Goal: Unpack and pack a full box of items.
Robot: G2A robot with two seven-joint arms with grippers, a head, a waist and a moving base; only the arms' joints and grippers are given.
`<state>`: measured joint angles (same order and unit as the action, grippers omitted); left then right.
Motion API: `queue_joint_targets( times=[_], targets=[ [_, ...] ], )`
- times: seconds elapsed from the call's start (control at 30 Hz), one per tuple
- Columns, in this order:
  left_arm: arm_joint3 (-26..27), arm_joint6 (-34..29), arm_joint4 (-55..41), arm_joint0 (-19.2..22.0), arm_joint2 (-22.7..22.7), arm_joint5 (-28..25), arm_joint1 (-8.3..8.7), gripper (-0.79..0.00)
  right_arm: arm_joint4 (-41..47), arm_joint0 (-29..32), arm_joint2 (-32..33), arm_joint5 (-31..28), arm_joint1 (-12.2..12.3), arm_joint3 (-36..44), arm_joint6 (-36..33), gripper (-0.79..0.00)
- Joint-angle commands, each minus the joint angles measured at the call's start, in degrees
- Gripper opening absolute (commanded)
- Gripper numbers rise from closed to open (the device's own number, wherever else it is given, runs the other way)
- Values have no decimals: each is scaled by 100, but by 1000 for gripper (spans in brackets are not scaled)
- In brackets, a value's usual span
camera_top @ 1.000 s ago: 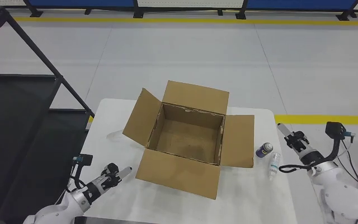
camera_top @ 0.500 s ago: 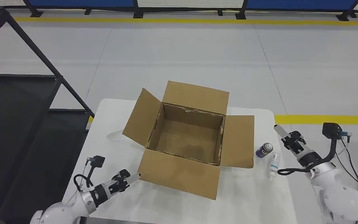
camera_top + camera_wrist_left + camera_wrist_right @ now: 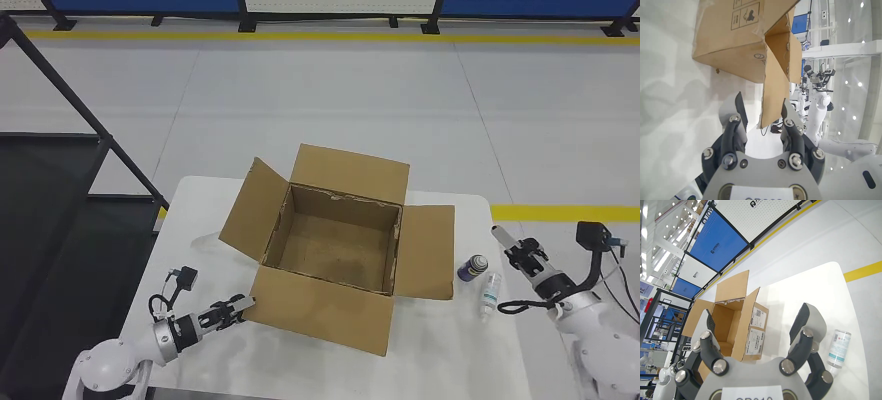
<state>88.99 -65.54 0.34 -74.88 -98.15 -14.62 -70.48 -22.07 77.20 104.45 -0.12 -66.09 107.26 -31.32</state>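
Standing near the middle of the white tabletop point(image 3: 200, 215), the cardboard box point(image 3: 350, 172) has all four flaps spread outward, and its brown floor is in plain sight from above. The left pincer point(image 3: 238, 306) sits low at the tabletop's near left, pointing at the left corner of the box's near flap point(image 3: 318, 308). In the left wrist view the pincer point(image 3: 761, 96) is spread apart and the flap's point(image 3: 774, 91) corner hangs in the gap between the two fingers. It is not clamped, and space shows on either side of the cardboard.

The right pincer point(image 3: 503, 236) is at the tabletop's right edge, well apart from the box. In its own wrist view the pincer point(image 3: 756, 308) gapes wide and has hold of nothing. Just beside it a clear bottle point(image 3: 489, 293) lies on its side on the tabletop point(image 3: 810, 291), seen also from the right wrist point(image 3: 838, 349). A smaller dark-capped bottle point(image 3: 473, 267) stands between that bottle and the box's right flap.
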Motion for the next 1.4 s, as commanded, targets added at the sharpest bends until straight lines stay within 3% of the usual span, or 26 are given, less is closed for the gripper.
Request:
queue_joint_targets(
  times=[0.0,0.1,0.2,1.07,1.1,1.13,1.17,1.37],
  targets=[
    [-30,-65,-28,7,42,-28,19,-576,23,3,13,-7,6,-31,-5,0],
    [-60,-183,-119,0,60,-135,55,-646,111,-19,24,-40,18,-111,-39,0],
    [-46,-159,-106,-57,47,-223,91,-785,190,-70,43,-96,33,-232,-86,0],
    [765,490,-358,-1198,85,-692,282,-785,412,-696,-148,-355,164,-976,-327,0],
    [793,508,-336,-1225,88,-698,290,-653,411,-711,-157,-353,169,-982,-329,0],
    [812,510,-322,-1255,97,-698,297,-443,405,-725,-169,-349,173,-982,-333,0],
    [833,489,-320,-1281,105,-690,306,0,389,-737,-171,-327,178,-989,-326,0],
    [1082,666,-285,-1528,-45,-643,359,0,201,-762,-189,-23,189,-923,-272,0]
  ],
)
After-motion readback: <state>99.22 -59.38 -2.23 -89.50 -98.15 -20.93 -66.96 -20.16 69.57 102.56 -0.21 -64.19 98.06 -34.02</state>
